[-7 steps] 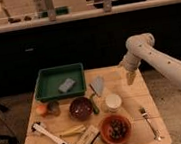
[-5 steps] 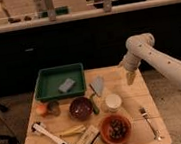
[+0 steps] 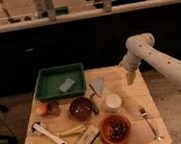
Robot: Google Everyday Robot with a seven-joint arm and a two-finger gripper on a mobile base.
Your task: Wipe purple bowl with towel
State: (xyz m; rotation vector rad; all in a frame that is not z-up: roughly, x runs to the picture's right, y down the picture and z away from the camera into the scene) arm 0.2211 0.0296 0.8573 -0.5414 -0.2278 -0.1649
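The purple bowl [image 3: 81, 108] sits near the middle of the wooden table [image 3: 130, 98], dark and glossy. The towel [image 3: 98, 85], a pale grey-blue folded cloth, lies just behind and to the right of the bowl, next to the green tray. My gripper [image 3: 130, 76] hangs from the white arm over the table's far right part, well to the right of the towel and apart from it, holding nothing that I can see.
A green tray [image 3: 50, 84] with a grey block [image 3: 66, 85] stands at the back left. An orange bowl with dark contents [image 3: 115, 129], a white cup [image 3: 113, 102], a fork [image 3: 147, 120], a brush [image 3: 50, 135], a small box [image 3: 86, 139] and an orange [image 3: 41, 109] lie around.
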